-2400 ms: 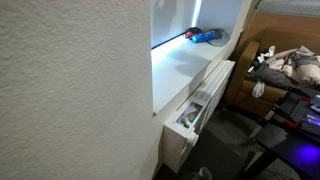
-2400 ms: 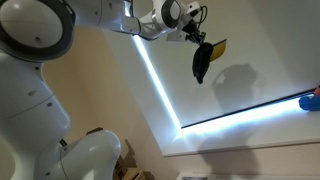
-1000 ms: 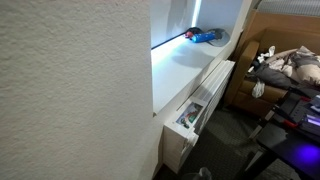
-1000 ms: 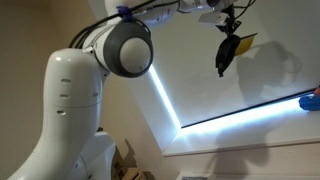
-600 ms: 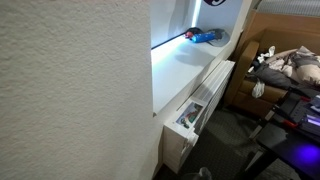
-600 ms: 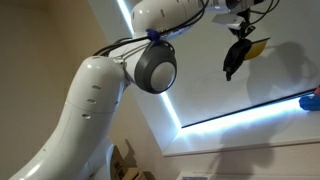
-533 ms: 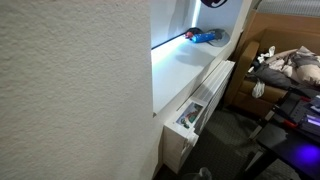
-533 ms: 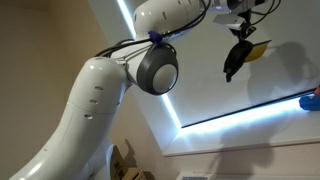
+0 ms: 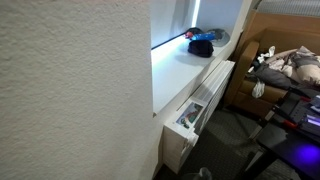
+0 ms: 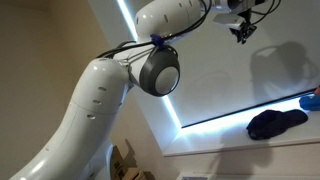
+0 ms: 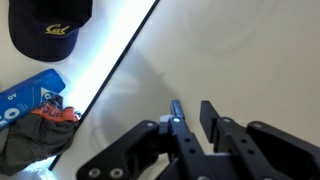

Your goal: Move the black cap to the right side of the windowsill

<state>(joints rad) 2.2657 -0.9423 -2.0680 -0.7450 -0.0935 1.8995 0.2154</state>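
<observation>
Far along the sill (image 9: 180,70) in an exterior view lies the cap (image 9: 200,46); in an exterior view the cap (image 10: 278,122) sits at 5 o'clock from my claw (image 10: 242,30), jaws apart, empty; in the wrist view, at 10 o'clock, it looks soft and light, so I'd pinch its brim.

arm (image 10: 172,14) stretched up, fingers (image 11: 212,120) slightly apart, empty.

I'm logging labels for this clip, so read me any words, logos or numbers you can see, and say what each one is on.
Black cap: gold script on its front, possibly "Cal", too blurred to be sure.
Blue flat item: white markings, too small to read.
Orange tag beside it: letters, possibly "DUR".
No other text is legible in any view.
</observation>
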